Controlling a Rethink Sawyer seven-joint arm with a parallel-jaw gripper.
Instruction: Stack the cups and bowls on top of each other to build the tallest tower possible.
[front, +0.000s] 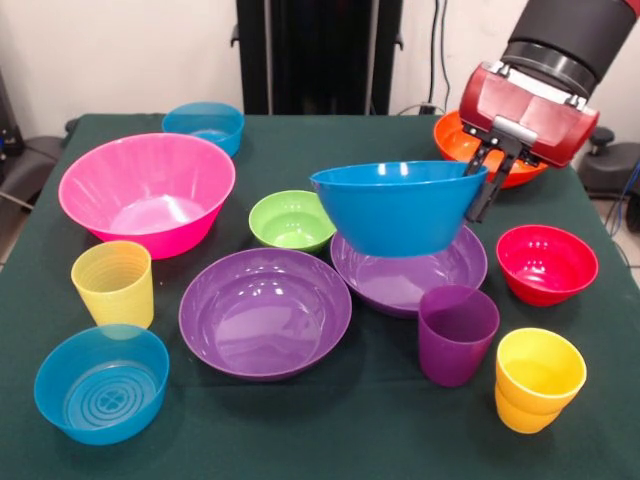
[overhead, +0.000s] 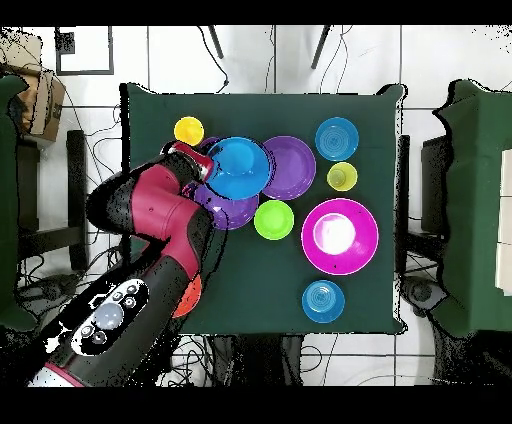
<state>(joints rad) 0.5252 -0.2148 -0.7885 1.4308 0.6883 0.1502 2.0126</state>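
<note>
Front view: claw (front: 487, 172) clamped on the rim of the blue bowl (front: 398, 205), which hangs tilted, lifted above one purple bowl (front: 410, 268) on the counter (front: 330, 440). Second purple bowl (front: 265, 311) sits beside it, green bowl (front: 291, 220) behind. Red bowl (front: 546, 263), purple cup (front: 457, 333) and the yellow-orange cup (front: 538, 379) show plainly here. Orange bowl (front: 480, 150) is partly hidden behind the wrist.

Overhead view: arm (overhead: 160, 235) covers the red bowl and most of the orange one; claw hidden. Blue bowl (overhead: 237, 167) overlaps both purple bowls.
</note>
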